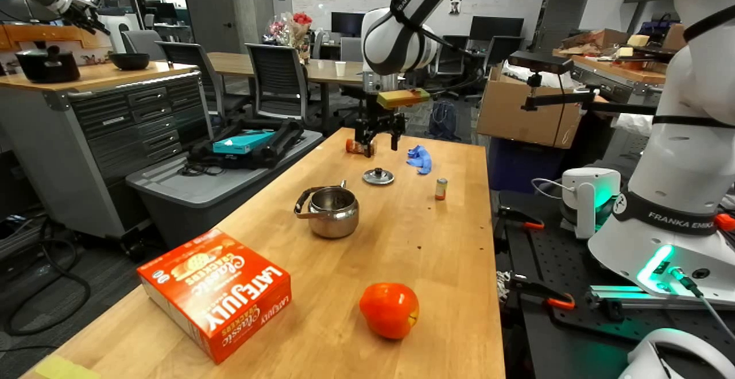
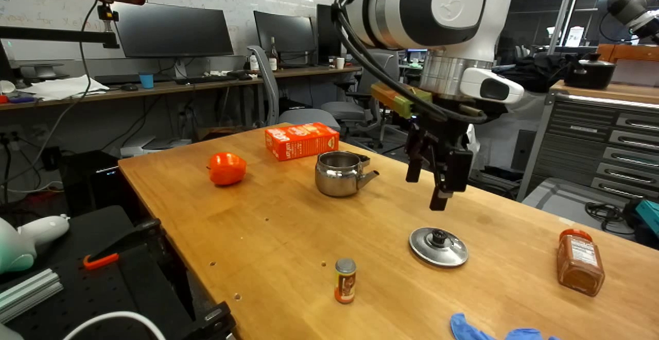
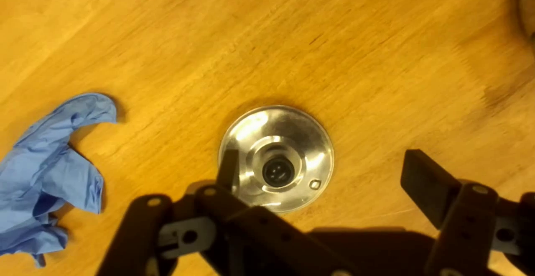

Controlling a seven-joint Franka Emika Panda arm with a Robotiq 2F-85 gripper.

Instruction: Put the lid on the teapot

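The lid, a round silvery disc with a black knob, lies flat on the wooden table in both exterior views (image 1: 378, 178) (image 2: 447, 254) and in the wrist view (image 3: 288, 121). The teapot, a squat shiny steel pot with its top uncovered, stands upright near it in both exterior views (image 1: 334, 219) (image 2: 335, 179). A sliver of a rounded thing at the wrist view's right edge may be the teapot. My gripper (image 1: 380, 148) (image 2: 426, 191) (image 3: 321, 152) is open and empty above the lid, apart from it. In the wrist view one finger overlaps the lid's left side; the knob sits between the fingers, nearer that finger.
A blue glove (image 1: 420, 159) (image 2: 471, 329) (image 3: 46, 171) lies near the lid. A small upright shaker (image 1: 441, 189) (image 2: 345, 281) and a lying spice jar (image 1: 360, 147) (image 2: 579, 262) are nearby. A red cracker box (image 1: 221, 287) (image 2: 302, 141) and tomato (image 1: 389, 310) (image 2: 227, 169) are beyond the teapot.
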